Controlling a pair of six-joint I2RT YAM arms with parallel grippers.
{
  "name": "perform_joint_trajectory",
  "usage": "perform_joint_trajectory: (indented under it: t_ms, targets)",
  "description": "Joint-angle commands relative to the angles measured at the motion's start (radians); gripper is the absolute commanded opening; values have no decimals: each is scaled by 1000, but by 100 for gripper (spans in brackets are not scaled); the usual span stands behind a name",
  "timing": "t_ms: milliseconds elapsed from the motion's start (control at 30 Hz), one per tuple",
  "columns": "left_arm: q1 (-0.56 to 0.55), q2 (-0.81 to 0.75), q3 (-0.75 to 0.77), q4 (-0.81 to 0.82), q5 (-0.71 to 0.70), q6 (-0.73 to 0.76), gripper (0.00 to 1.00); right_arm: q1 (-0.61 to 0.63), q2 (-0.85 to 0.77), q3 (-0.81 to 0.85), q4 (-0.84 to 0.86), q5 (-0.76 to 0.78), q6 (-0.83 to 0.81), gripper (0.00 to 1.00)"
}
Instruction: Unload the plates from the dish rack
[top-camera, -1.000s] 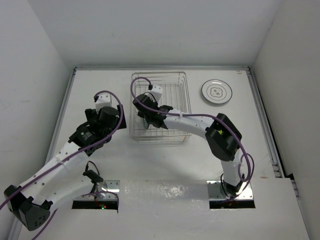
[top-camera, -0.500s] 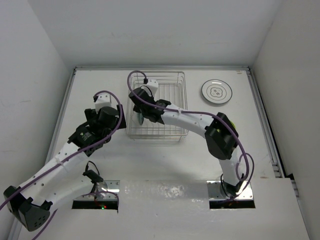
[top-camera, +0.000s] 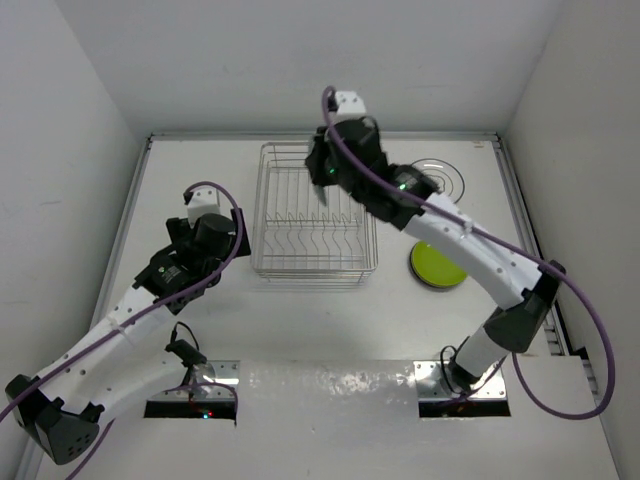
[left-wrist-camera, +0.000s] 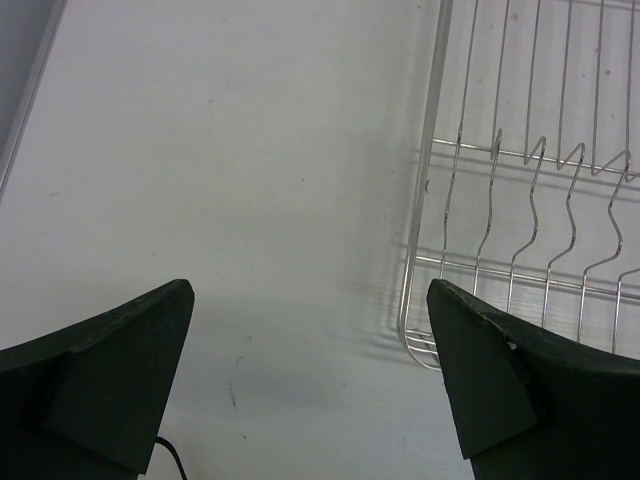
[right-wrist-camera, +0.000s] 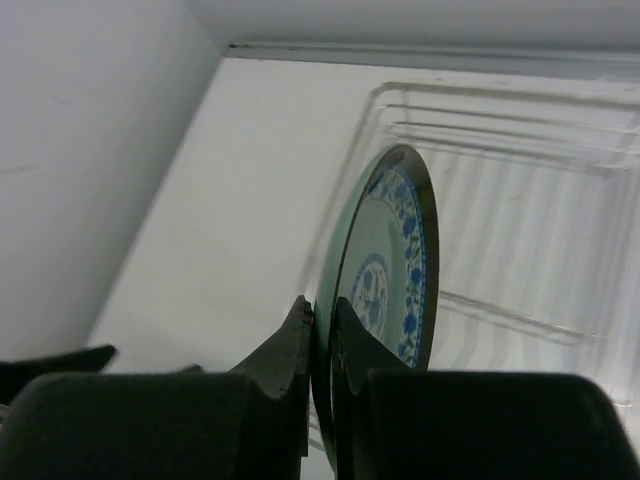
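Note:
The silver wire dish rack (top-camera: 315, 215) stands mid-table with no plates in its tines. My right gripper (top-camera: 322, 175) hovers above the rack's back edge. In the right wrist view it (right-wrist-camera: 322, 335) is shut on the rim of a pale plate with blue flower marks and a dark rim (right-wrist-camera: 385, 270), held upright on edge over the blurred rack (right-wrist-camera: 520, 200). A lime green plate (top-camera: 438, 265) lies right of the rack. A white plate with dark rings (top-camera: 445, 178) lies at the back right, partly behind my arm. My left gripper (top-camera: 228, 238) is open and empty left of the rack (left-wrist-camera: 520, 200).
White walls close in the table on the left, back and right. A raised rail (top-camera: 525, 230) runs along the table's right side. My right arm's long forearm (top-camera: 470, 245) passes just behind the lime green plate.
My right gripper has lifted the blue-marked plate out of the rack and moved it up and toward the back. The arm swung right, uncovering the lime green plate. The rack shifted slightly.

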Motion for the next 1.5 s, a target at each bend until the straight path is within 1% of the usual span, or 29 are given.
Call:
perform_joint_trajectory:
  t_ms: [0, 33, 67, 100, 133, 167, 200, 333, 433, 500, 600, 767, 800, 867, 900, 1000, 1033, 1067, 1100, 1133, 1200, 1300, 1367, 1400, 1433, 1467]
  targets:
    - [12, -17, 6, 23, -11, -5, 100, -125, -9, 111, -335, -65, -290, 0]
    - [12, -15, 8, 23, -11, -3, 100, -144, 3, 116, -404, 24, -325, 0]
    - [12, -15, 8, 22, -11, -3, 100, -164, -3, 88, -444, 74, -381, 0]
    - [12, -15, 8, 22, -11, -2, 100, -203, -41, 43, -479, 117, -400, 0]
    - [12, -17, 8, 23, -11, -2, 100, -227, -70, -70, -478, 149, -409, 0]
    - [12, -17, 8, 22, -12, -3, 100, -280, -102, -131, -436, 150, -428, 0]
    - [12, -18, 8, 22, -12, -3, 100, -305, -167, -250, -409, 137, -434, 0]
    - [14, -17, 8, 24, -9, 0, 100, -412, -224, -418, -339, 139, -454, 0]
    - [14, -12, 6, 25, -6, 0, 100, -487, -215, -493, -314, 98, -455, 0]
    - [14, -12, 6, 27, -5, 0, 100, -515, -195, -525, -296, 36, -448, 0]
    - [14, -11, 5, 27, -3, 2, 100, -520, -164, -594, -259, 30, -440, 0]
    - [14, -3, 5, 30, 2, 3, 100, -526, -118, -614, -225, 28, -420, 0]
    - [14, -3, 5, 30, 2, 3, 100, -527, -106, -614, -224, 33, -419, 7]
    - [14, -4, 3, 28, 2, 3, 100, -527, -95, -610, -220, 35, -411, 17]
    - [14, -3, 3, 30, 3, 3, 100, -526, -91, -608, -220, 32, -411, 35]
    - [14, 0, 3, 31, 6, 6, 100, -526, -89, -608, -219, 38, -408, 51]
    - [14, 2, 3, 31, 8, 6, 100, -527, -89, -608, -220, 50, -405, 67]
    - [14, 3, 3, 31, 9, 6, 100, -526, -90, -605, -230, 58, -402, 75]
    - [14, 5, 3, 33, 9, 6, 100, -526, -92, -601, -236, 62, -397, 81]
    - [12, 6, 3, 33, 9, 6, 100, -527, -95, -598, -245, 67, -394, 89]
    - [14, 8, 3, 31, 9, 6, 100, -526, -116, -591, -256, 62, -385, 99]
    - [14, 11, 3, 33, 8, 6, 100, -527, -178, -585, -277, 44, -374, 99]
    - [14, 15, 6, 28, -3, 0, 100, -526, -231, -598, -273, -10, -374, 99]
    - [17, 15, 8, 27, -8, -5, 100, -524, -304, -608, -254, -34, -376, 99]
    - [32, 17, 11, 24, -12, -20, 100, -524, -345, -640, -242, -77, -379, 99]
    - [47, 12, 18, 17, -9, -32, 100, -524, -389, -656, -230, -86, -380, 99]
